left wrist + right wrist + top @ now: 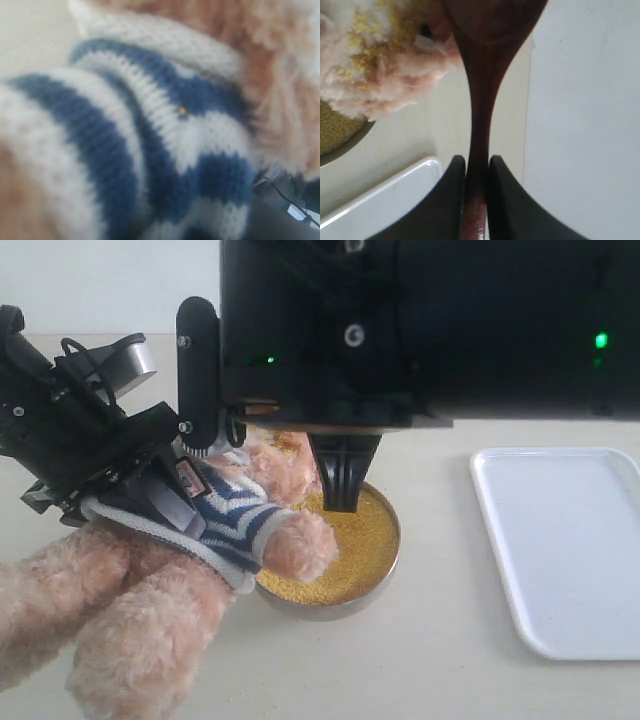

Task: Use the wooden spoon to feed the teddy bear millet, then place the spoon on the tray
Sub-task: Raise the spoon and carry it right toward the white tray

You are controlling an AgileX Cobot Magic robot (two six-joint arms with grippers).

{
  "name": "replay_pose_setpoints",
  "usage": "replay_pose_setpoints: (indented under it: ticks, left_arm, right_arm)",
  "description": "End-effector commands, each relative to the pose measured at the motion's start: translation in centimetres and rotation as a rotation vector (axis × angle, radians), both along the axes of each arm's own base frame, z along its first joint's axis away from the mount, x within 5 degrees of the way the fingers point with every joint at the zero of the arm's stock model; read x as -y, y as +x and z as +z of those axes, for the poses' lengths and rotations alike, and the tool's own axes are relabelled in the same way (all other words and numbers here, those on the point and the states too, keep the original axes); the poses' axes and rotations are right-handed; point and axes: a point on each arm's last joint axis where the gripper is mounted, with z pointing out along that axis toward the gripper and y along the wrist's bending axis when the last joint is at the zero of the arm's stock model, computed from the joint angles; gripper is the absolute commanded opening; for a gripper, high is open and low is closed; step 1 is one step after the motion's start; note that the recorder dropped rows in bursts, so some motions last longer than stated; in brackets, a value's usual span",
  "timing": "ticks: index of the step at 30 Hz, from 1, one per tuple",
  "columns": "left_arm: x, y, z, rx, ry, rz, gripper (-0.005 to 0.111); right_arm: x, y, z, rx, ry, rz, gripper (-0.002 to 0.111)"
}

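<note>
a: where's the wooden spoon (481, 100)?
b: in the right gripper (476, 162). its jaws are pinched tight on the slim handle, near its neck. the spoon's oval bowl is up against the teddy bear (385, 75), at its pale muzzle. grains of millet (367, 45) cling to the fur there.
a: and from the outside camera?
b: the right gripper (345, 485) hangs over the millet (365, 540) in the round metal bowl (385, 575). the arm's black body hides the bear's head.
a: who has the bear?
b: the left gripper (160, 495). its jaws are clamped on the soft body at the blue-and-white striped shirt (235, 520), held a little apart by the plush. the bear is tilted, its legs stretch toward the camera, and one paw reaches over the bowl's edge.
a: left wrist camera?
b: blurred shirt knit (165, 150) fills it, with a single yellow grain stuck on.
a: the tray?
b: the white tray (560, 550) lies flat on the table (430, 660), right of the bowl and apart from it.
</note>
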Motion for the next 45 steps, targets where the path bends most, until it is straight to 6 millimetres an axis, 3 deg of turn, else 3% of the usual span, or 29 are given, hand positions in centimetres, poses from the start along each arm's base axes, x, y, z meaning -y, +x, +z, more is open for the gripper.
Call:
replay_pose_setpoints:
  ticks: [1,6,13,26,31,45]
  left_arm:
    - [0.3,0.0,0.4,0.000,-0.022,0.009,0.004]
    - [0.3,0.0,0.4,0.002,-0.023,0.009,0.004]
    - [0.2,0.0,0.4,0.002,-0.021,0.008,0.004]
    - [0.2,-0.1,0.5,0.010,-0.014,0.003,0.004]
    - [0.2,-0.1,0.5,0.010,-0.014,0.003,0.004]
    - [0.2,-0.1,0.5,0.010,-0.014,0.003,0.004]
  right_arm:
    - [0.8,-0.2,1.0,-0.013,0.048,-0.025,0.000]
    - [1.4,0.6,1.1,-0.147,0.158,-0.116,0.000]
    - [2.1,1.2,3.1,-0.219,0.328,-0.152,0.000]
    - [6.0,1.8,6.7,-0.336,0.585,-0.283,0.000]
    - [7.4,2.0,7.0,-0.424,0.647,-0.339,0.000]
    - [8.9,2.3,6.6,-0.691,0.770,-0.424,0.000]
